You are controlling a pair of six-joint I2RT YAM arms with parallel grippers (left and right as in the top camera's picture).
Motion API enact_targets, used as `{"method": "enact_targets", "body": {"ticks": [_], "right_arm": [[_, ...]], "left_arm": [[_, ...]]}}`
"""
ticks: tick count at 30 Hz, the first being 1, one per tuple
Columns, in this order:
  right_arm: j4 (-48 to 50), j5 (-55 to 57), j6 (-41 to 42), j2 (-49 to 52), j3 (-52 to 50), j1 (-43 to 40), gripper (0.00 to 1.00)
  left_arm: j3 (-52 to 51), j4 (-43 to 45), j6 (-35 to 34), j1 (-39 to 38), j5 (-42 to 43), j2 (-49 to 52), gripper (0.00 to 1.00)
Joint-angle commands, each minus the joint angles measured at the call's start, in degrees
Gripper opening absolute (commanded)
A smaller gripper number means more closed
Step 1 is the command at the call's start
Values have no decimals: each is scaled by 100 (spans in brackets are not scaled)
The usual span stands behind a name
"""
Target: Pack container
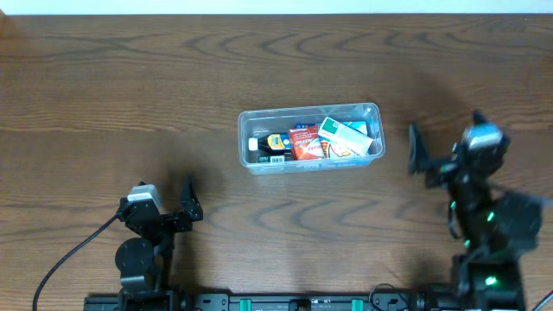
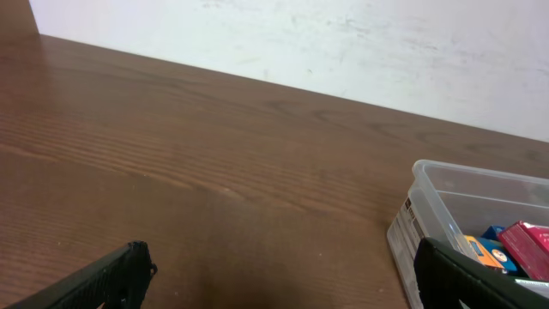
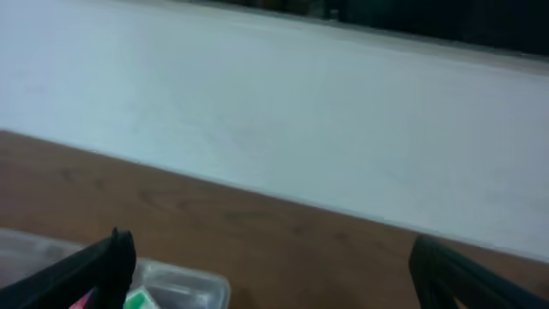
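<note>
The clear plastic container (image 1: 245,121) sits mid-table. It holds a white-and-green box (image 1: 346,138), a red packet (image 1: 304,142) and a dark item with a yellow label (image 1: 275,143). My left gripper (image 1: 173,206) is open and empty at the front left, well short of the container. In the left wrist view (image 2: 283,273) the container (image 2: 446,182) lies to its right. My right gripper (image 1: 445,138) is open and empty, raised just right of the container, and looks blurred. The right wrist view (image 3: 274,270) shows the container's corner (image 3: 189,287) at lower left.
The wooden table (image 1: 130,86) runs back to a white wall (image 2: 343,43). A black cable (image 1: 69,259) trails from the left arm's wrist toward the front edge.
</note>
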Motion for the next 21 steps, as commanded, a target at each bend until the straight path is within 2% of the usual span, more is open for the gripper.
{"method": "enact_targets", "body": {"ticks": [1, 6, 13, 21], "right_arm": [[474, -256, -24, -599, -909, 9, 99], [1165, -315, -22, -1386, -1996, 9, 99], [1178, -306, -26, -2022, -2549, 9, 99], [413, -286, -28, -2409, -2544, 9, 99]], "left_arm": [[-81, -208, 15, 22, 63, -39, 98], [-81, -208, 15, 22, 63, -39, 98], [-81, -208, 15, 22, 63, -39, 98], [-81, -208, 15, 22, 63, -39, 98]]}}
